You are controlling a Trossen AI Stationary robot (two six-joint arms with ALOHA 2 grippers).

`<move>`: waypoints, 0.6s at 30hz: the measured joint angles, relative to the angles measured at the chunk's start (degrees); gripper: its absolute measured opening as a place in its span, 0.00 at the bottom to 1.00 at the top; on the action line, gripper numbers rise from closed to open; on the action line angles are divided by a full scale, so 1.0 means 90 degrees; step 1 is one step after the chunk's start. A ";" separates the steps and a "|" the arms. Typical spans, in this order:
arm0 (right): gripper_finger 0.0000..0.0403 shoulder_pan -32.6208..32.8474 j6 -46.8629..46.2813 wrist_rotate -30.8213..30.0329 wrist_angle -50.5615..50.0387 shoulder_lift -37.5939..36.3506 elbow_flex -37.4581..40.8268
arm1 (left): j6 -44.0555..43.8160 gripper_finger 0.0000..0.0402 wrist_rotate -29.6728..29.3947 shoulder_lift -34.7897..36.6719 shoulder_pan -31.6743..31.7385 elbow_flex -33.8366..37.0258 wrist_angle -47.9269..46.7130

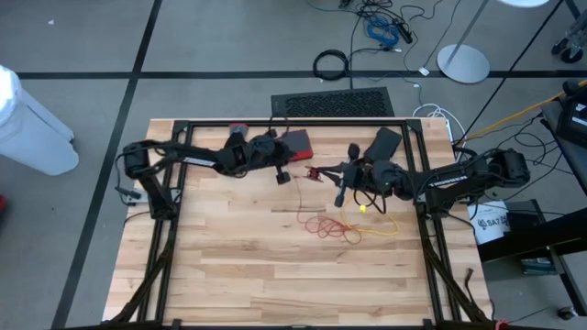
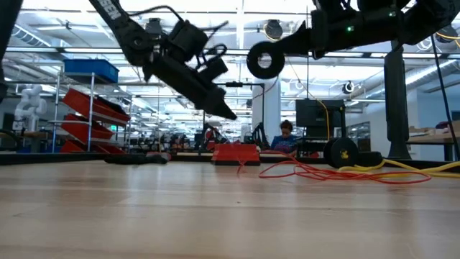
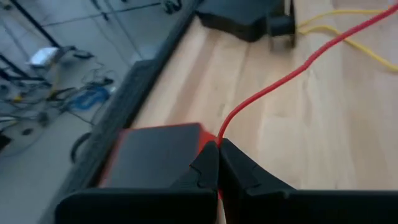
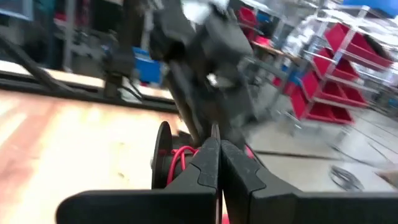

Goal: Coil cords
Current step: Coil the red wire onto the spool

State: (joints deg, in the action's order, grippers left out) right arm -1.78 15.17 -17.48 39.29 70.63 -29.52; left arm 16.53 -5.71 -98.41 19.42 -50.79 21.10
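Red cord (image 1: 332, 226): thin, bright red, lying in a loose tangle of small loops near the middle of the tabletop (image 1: 275, 275); one strand runs up toward my left hand.
Yellow cord (image 1: 381, 223): thin, shorter, lying in open curves just beside the red tangle, on my right-arm side; in the low view it lies flat and trails off to the edge.
My left hand (image 3: 217, 163): raised over the far part of the tabletop, fingers pressed together on the red cord, which comes out between the tips and curves away across the wood.
Red-and-black box (image 3: 155, 152): flat, just behind my left fingertips.
My right hand (image 4: 217, 163): lifted near the middle of the tabletop, fingers fully together; whether anything is pinched I cannot tell.
Black ring (image 1: 331, 64): on the floor, beyond the tabletop.
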 joint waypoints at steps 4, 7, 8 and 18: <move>0.00 -0.0003 0.0037 -0.0405 -0.0267 0.0000 0.0000 | 0.0042 0.00 -0.0317 0.0508 0.0000 -0.0002 -0.0530; 0.00 -0.0003 0.0037 -0.0407 -0.0495 0.0000 0.0000 | 0.0038 0.00 -0.0462 0.0874 -0.0002 0.0001 -0.0728; 0.00 -0.0010 0.0037 -0.0419 -0.0554 0.0000 0.0000 | 0.0024 0.00 -0.0462 0.0982 -0.0006 0.0001 -0.0774; 0.00 -0.0112 0.0044 -0.0771 -0.0723 0.0041 0.0000 | -0.0795 0.00 0.0298 0.1437 -0.0462 -0.0045 -0.0815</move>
State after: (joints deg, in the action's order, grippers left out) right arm -2.79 15.57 -24.42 32.78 71.00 -29.52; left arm 9.37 -3.02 -85.47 15.27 -51.19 13.76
